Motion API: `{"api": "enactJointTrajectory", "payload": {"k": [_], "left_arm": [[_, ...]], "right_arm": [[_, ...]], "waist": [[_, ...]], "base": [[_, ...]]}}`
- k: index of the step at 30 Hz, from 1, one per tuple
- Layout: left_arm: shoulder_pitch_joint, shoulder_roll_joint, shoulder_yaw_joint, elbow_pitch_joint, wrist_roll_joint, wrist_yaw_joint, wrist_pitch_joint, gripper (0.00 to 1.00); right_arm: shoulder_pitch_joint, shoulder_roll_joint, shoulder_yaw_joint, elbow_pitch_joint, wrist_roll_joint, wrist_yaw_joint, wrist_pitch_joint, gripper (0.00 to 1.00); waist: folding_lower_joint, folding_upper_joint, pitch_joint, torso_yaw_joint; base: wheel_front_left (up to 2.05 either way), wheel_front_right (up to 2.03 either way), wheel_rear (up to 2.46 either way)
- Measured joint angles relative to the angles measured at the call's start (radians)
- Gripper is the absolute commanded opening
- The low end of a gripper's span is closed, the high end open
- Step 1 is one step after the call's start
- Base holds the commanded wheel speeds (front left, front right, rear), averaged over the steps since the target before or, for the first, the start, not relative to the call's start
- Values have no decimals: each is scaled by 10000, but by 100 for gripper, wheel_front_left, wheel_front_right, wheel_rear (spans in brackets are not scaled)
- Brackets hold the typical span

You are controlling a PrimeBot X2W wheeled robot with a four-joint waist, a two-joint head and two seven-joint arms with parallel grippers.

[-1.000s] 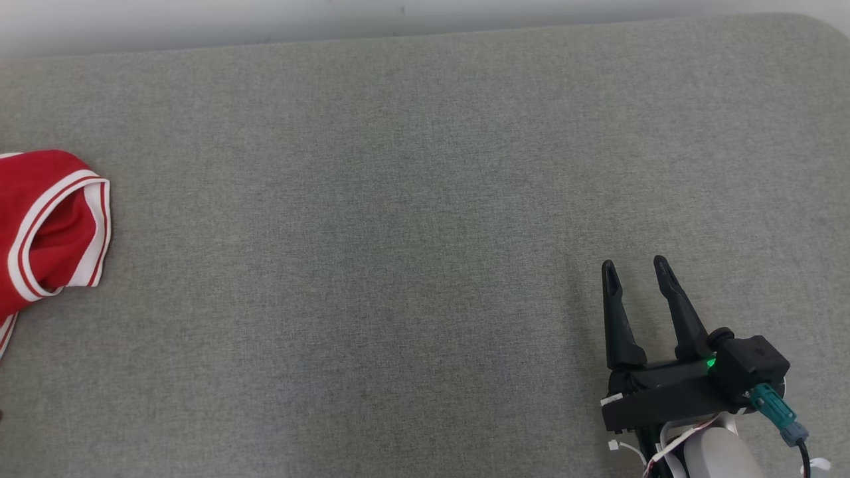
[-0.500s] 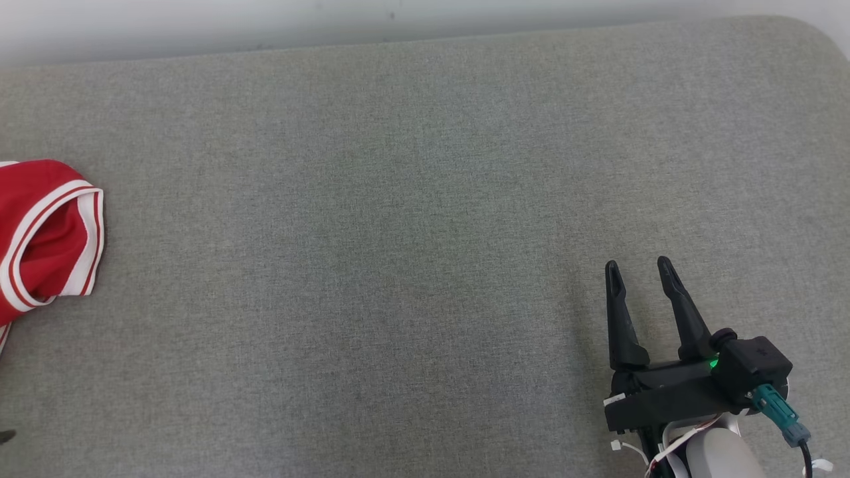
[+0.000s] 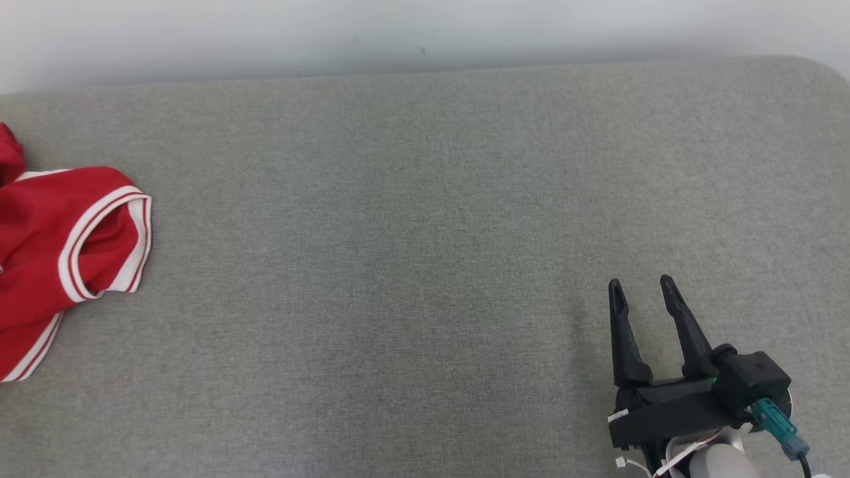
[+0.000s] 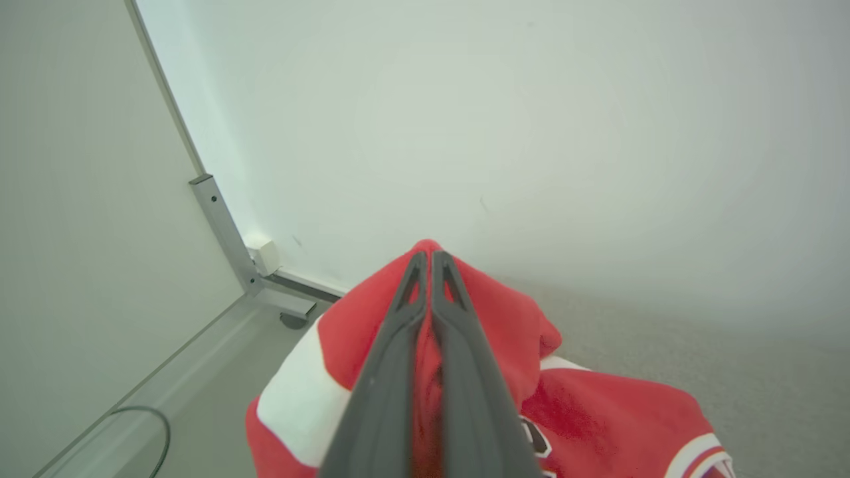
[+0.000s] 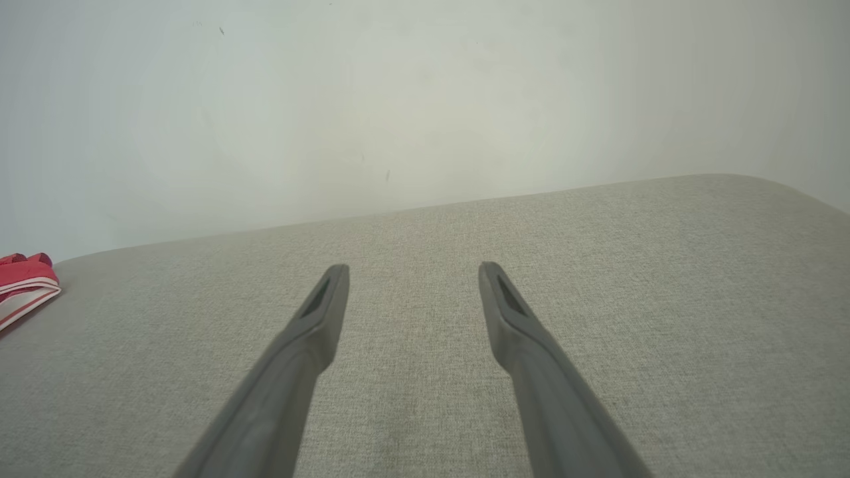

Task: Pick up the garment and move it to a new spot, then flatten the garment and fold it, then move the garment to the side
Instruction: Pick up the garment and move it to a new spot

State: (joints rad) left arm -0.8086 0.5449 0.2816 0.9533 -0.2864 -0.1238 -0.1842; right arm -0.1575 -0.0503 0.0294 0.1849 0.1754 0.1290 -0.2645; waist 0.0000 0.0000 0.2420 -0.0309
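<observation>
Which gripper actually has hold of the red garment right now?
The left gripper: its fingers are pinched shut on a fold of the garment. The right gripper stands open over the grey padding, touching no cloth.

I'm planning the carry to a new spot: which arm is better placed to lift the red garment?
Left. The left gripper is shut on a fold of the garment. The right gripper stands open over the grey surface, far to the right of it.
</observation>
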Motion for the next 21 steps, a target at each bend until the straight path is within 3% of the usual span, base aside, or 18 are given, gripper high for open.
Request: {"api": "enactJointTrajectory", "payload": {"k": [10,16,21], "left_arm": [[-620,-40,-957,-3124,-374,-54,-316,0],[-831,-280,-1787,-6065,-842,-56,539,0],[-1042,-681,-2383,-7528,-1034,-56,1296,0]], "right_arm": [[193,0,115,54,100,0,0,100],[238,-2,130,67,274,0,0,100],[301,-2,163,107,435,0,0,100]], "waist": [[-1,0,-481,149],[-1,-1,-562,-340],[-1,-1,-644,-842]], "base": [[0,0,0],[0,0,0],[0,0,0]]}}
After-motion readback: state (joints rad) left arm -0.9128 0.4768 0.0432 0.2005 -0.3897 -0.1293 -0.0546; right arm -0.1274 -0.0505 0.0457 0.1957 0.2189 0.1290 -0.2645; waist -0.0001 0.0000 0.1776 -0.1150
